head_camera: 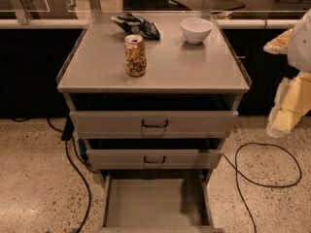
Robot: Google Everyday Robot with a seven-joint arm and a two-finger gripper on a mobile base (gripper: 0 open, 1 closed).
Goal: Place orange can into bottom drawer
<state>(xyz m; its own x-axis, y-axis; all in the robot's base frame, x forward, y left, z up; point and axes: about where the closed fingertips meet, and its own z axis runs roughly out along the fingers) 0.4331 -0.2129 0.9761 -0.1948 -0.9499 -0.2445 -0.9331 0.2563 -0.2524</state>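
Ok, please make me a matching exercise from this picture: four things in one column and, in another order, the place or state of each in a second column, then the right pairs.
Things:
1. orange can
2. white bowl
3. bottom drawer
4. gripper

Places or states:
A. pulled open, near the floor
B. upright, on the left part of the cabinet top
C. in the air, to the right of the cabinet top
D. at the back right of the cabinet top

Pairs: 1-B, 2-D, 3-A, 4-C.
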